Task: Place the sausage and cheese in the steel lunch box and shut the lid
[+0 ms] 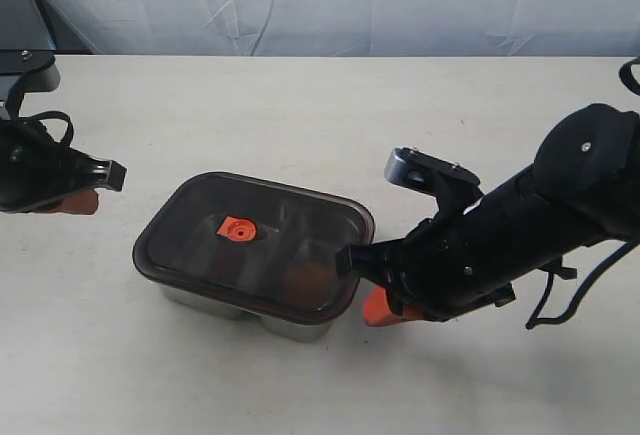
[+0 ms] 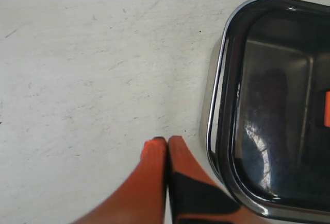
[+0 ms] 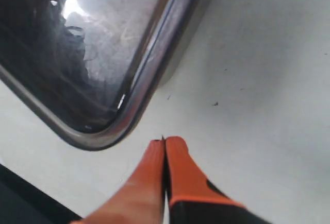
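The steel lunch box (image 1: 292,326) stands about midway between the left and right edges of the desk (image 1: 300,105), somewhat closer to the near edge than the far one. The lid (image 1: 195,230) lies on top and covers the whole opening. Its small orange tab (image 1: 236,228) sits at the centre, and only a strip of bare steel shows beneath the lid's rim. Through the dark plastic a dull orange patch, the cheese (image 1: 305,275), shows in the compartment towards the desk's right edge. The sausage cannot be made out under the lid.

The left pincer (image 2: 166,140) hangs over bare desk between the box and the left edge. Its two orange fingers are pressed together with nothing between them. In the left wrist view the tips are just beside a rounded corner of the box but do not touch it.

The right pincer (image 3: 163,141) is low over the desk just beside the box's corner nearest the near and right edges. Its fingers are also together and hold nothing. A narrow strip of desk lies between the tips and the steel rim.
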Motion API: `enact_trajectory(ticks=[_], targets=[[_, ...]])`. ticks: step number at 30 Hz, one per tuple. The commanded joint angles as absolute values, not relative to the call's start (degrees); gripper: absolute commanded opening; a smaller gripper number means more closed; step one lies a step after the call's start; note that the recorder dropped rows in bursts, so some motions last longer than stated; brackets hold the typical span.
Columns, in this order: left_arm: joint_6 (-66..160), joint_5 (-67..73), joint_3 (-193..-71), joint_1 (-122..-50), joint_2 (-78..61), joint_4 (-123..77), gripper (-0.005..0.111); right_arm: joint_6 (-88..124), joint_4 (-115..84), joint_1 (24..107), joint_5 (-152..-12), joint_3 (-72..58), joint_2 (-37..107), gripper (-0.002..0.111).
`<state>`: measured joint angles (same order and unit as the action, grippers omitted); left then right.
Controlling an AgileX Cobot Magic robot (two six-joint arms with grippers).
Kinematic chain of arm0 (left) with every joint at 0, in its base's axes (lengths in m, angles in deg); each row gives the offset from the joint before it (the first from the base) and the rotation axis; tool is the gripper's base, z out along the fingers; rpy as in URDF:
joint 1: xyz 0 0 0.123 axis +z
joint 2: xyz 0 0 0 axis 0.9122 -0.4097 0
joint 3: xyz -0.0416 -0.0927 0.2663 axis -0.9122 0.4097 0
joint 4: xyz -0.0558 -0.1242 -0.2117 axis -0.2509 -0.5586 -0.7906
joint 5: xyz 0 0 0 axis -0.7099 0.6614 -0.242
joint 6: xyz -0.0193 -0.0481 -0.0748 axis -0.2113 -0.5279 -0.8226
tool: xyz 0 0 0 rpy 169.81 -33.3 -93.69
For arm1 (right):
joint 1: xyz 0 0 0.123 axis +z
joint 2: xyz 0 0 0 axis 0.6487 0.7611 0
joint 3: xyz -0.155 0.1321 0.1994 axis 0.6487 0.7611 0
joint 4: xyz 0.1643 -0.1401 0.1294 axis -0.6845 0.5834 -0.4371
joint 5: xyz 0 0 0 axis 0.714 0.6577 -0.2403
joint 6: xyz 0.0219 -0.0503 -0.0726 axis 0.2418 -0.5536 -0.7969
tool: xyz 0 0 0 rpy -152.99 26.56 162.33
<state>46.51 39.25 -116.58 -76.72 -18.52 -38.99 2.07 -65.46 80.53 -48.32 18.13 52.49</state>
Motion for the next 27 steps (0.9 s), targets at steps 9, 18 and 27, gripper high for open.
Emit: enact_trajectory(ticks=[9,18,27], targets=[[46.5,38.8,-116.7,-76.7,-18.1,-39.4,0.000,1.7,-68.9,80.5,-51.5,18.2,53.3,0.000],[46.5,38.8,-116.7,-76.7,-18.1,-39.7,0.000,-2.2,-74.7,80.5,-52.0,18.2,53.3,0.000],[53.8,39.2,-116.8,-76.8,-18.0,-47.0,0.000,-2.4,-70.7,80.4,-57.2,18.2,49.5,0.000]])
